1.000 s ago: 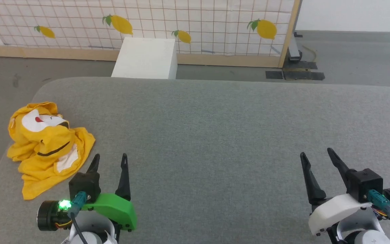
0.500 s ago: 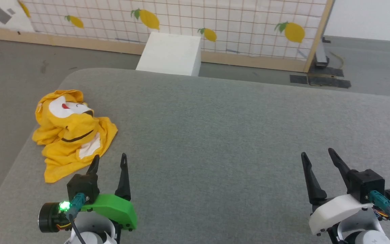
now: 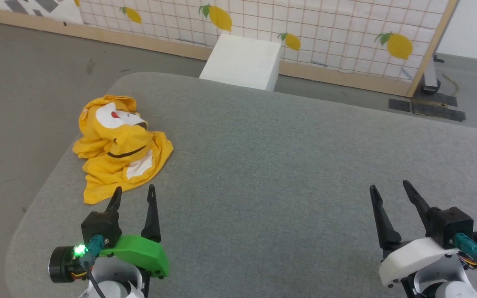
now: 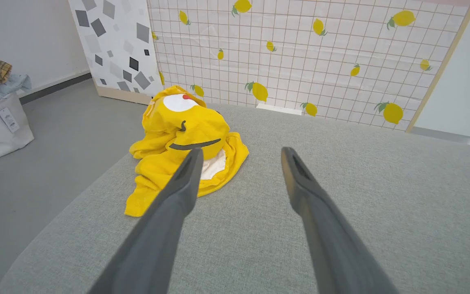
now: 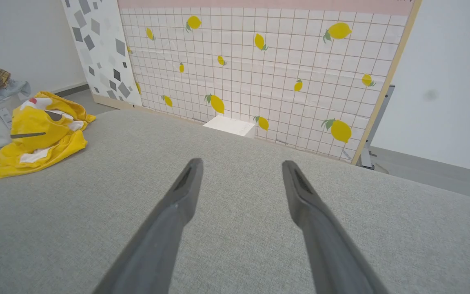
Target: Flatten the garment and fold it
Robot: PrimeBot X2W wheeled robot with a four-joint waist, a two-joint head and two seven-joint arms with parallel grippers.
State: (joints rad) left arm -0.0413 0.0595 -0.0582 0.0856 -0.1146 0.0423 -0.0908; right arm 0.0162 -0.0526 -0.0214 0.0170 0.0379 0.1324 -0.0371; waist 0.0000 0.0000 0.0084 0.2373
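Head view: left gripper (image 3: 135, 188), right gripper (image 3: 389, 184) point forward, fingers (image 3: 152, 215) apart, garment (image 3: 118, 142) seemingly untouched.

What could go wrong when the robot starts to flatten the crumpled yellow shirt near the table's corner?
1. The garment lies bunched near the left edge of the grey table; a careless pull may drag it off.
2. It is a heap of folds, so the open left gripper may pinch several layers together.
3. The open right gripper sits far away, so a two-arm spread may need a long reach.
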